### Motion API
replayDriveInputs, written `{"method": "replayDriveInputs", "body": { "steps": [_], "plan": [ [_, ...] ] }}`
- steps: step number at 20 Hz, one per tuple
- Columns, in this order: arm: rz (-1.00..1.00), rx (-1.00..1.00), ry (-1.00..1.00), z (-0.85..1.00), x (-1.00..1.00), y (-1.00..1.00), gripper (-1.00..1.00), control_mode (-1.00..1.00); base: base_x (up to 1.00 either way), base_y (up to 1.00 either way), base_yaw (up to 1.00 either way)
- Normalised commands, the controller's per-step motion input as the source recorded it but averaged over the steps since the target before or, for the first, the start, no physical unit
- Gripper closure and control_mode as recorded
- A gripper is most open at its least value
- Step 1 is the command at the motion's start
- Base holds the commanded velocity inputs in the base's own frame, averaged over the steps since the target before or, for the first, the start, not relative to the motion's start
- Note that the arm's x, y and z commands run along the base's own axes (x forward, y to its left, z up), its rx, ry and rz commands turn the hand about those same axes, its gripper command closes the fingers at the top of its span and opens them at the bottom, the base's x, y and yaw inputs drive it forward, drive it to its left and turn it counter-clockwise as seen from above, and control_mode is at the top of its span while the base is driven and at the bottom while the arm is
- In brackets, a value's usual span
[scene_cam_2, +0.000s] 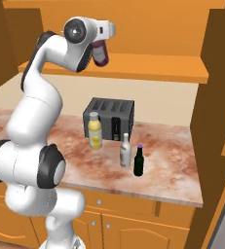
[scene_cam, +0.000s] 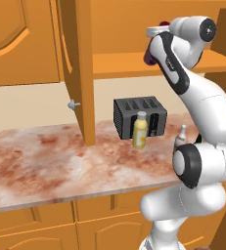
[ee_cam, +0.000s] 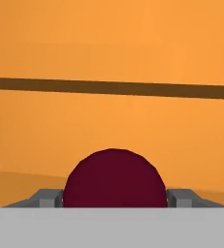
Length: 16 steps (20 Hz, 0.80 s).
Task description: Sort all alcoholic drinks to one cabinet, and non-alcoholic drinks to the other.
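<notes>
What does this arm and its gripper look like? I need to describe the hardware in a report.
The arm is glossy white with rounded, tubular links and dark grey-black bands and round caps at its joints. No cables show. The gripper has two small grey, blocky fingertips.

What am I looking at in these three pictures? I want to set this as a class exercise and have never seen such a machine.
It is a simulated kitchen with a white robot arm. Two pictures come from cameras behind the arm, to its left and right. The third looks along its end effector. The end effector grips a purple-maroon bottle, raised at the open cabinet shelf; in the hand view the bottle is the dark rounded shape between the fingers. On the marbled counter stand a dark toaster, a pale yellow bottle, a whitish-clear glass bottle and a dark glass bottle with a purple cap.
</notes>
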Motion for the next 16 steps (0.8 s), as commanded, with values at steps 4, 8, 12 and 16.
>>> {"method": "replayDriveInputs", "body": {
  "steps": [4,8,12,16],
  "plan": [
    [0.04,-0.04,0.0,-0.18,0.4,0.06,-1.0,-1.0,0.0,0.0,0.0],
    [0.03,-0.03,0.0,-0.16,0.41,0.01,-1.0,-1.0,0.0,0.0,0.0],
    [0.01,-0.03,0.0,-0.11,0.38,0.01,-1.0,-1.0,0.0,0.0,0.0],
    [0.0,-0.02,0.0,-0.05,0.32,0.0,-1.0,-1.0,0.0,0.0,0.0]
  ]
}}
